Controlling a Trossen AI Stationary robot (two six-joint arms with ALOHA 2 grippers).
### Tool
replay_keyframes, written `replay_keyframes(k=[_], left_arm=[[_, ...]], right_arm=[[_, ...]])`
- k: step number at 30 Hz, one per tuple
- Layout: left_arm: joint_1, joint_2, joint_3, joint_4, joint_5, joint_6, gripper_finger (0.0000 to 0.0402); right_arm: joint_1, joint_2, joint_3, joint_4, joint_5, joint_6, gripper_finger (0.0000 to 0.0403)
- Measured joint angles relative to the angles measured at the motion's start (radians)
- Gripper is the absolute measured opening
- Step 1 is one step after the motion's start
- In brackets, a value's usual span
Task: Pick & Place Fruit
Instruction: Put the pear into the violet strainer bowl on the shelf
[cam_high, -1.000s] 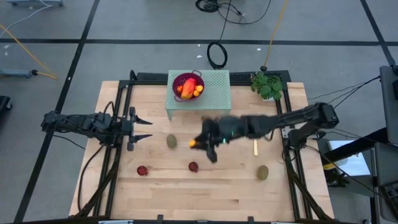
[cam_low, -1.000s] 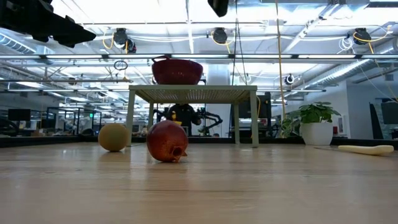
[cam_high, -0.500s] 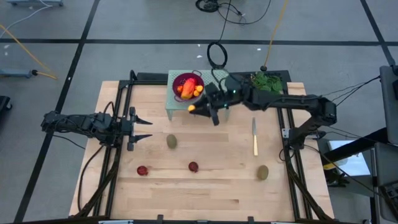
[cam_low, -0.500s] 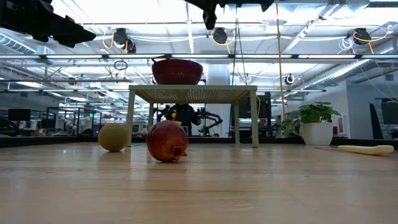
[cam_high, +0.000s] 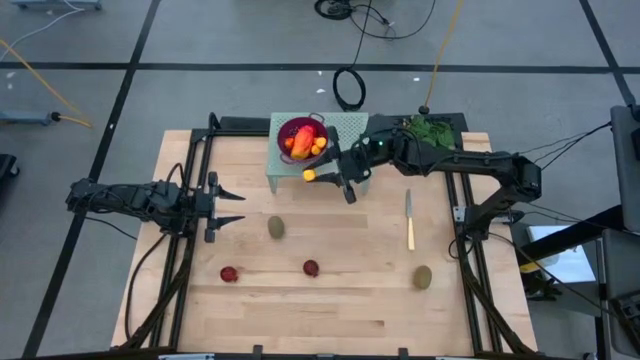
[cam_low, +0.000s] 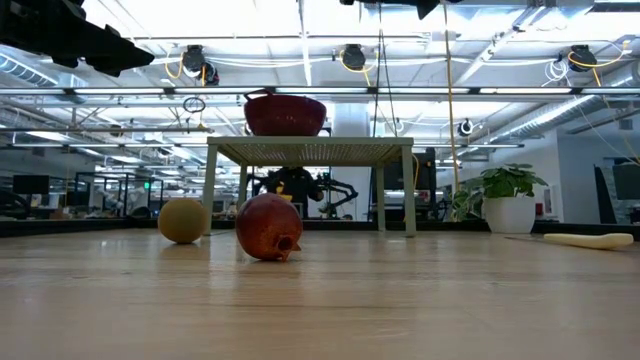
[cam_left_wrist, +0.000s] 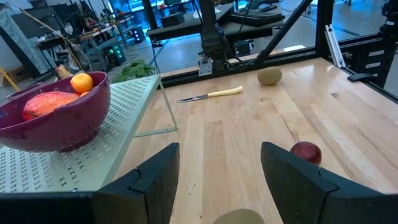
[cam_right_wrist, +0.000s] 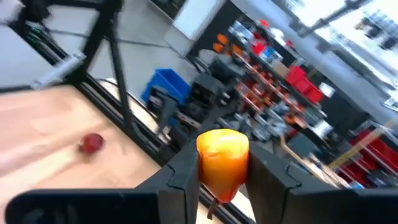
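Toward the tabletop's left edge the left tool (cam_high: 228, 207) waits, fingers apart and empty. Right of it, the right tool (cam_high: 322, 175), clamped on a small orange fruit (cam_high: 310, 174), has swung up beside the purple bowl (cam_high: 303, 131); release looks next.

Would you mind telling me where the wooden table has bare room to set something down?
The near strip in front of the two dark red balls is bare, as is the patch between the brown-green oval and the yellow-handled knife. It is crowded around the green mesh stand, where the right gripper holds an orange fruit.
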Motion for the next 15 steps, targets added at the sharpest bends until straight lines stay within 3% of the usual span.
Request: replay_keyframes(k=[7, 15], left_arm=[[0.000, 0.000, 0.000, 0.000, 0.000, 0.000, 0.0228], [0.000, 0.000, 0.000, 0.000, 0.000, 0.000, 0.0228]], right_arm=[[-0.024, 0.000, 0.000, 0.003, 0.022, 0.032, 0.0093], [-0.076, 0.000, 0.003, 0.018, 0.102, 0.446, 0.0093]])
